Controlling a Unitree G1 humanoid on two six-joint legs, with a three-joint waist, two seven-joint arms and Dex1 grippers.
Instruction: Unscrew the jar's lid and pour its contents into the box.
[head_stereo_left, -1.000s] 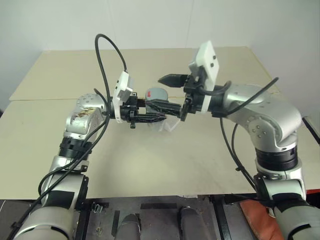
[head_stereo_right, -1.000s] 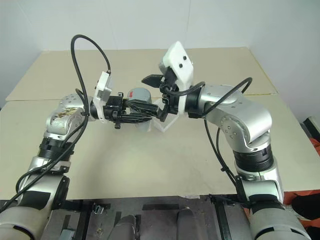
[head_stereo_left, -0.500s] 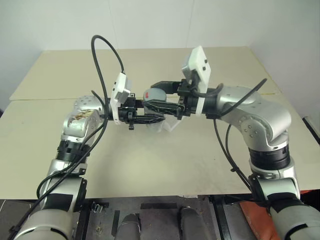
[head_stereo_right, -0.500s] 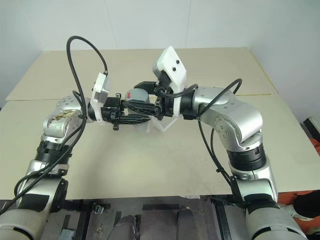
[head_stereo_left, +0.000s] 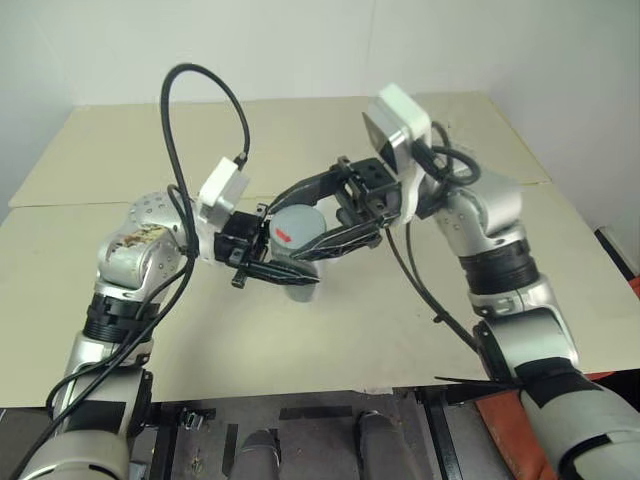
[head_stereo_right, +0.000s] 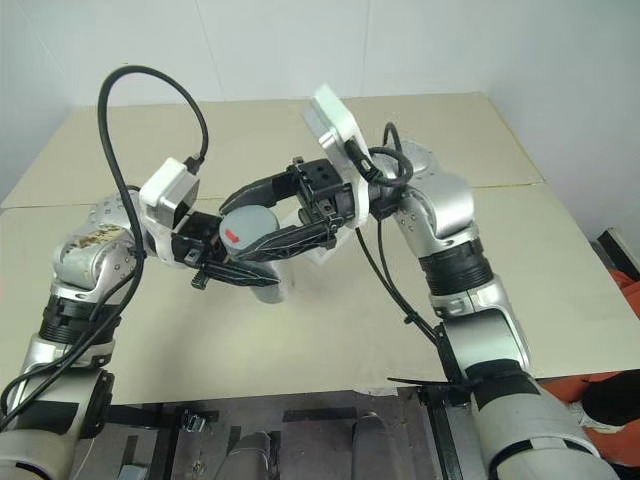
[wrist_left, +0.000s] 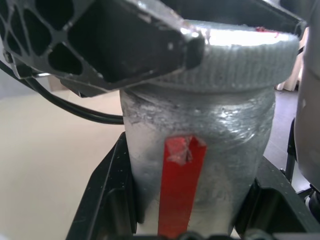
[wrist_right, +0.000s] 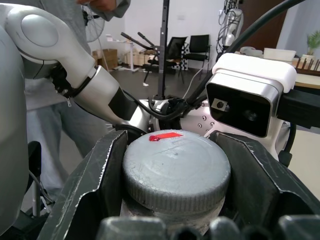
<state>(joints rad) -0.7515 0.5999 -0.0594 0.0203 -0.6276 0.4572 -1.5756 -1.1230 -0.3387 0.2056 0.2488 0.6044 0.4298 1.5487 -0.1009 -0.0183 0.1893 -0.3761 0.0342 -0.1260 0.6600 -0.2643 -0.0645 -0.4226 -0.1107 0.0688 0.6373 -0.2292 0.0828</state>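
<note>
My left gripper (head_stereo_left: 285, 272) clamps the jar (wrist_left: 197, 165) steady so my right gripper (head_stereo_left: 320, 218), jaws closed around the lid (wrist_right: 176, 170), can twist it.

lid (wrist_right: 176, 167): dull grey, ribbed edge, small red mark on top
jar (wrist_left: 197, 165): cloudy grey-silver, one red stripe down the side
left gripper (head_stereo_left: 290, 270): black fingers
right gripper (head_stereo_left: 310, 222): black fingers
table (head_stereo_left: 330, 330): pale beige

Head eyes overlook both arms; wrist cameras close on the lid (wrist_right: 176, 167).
</note>
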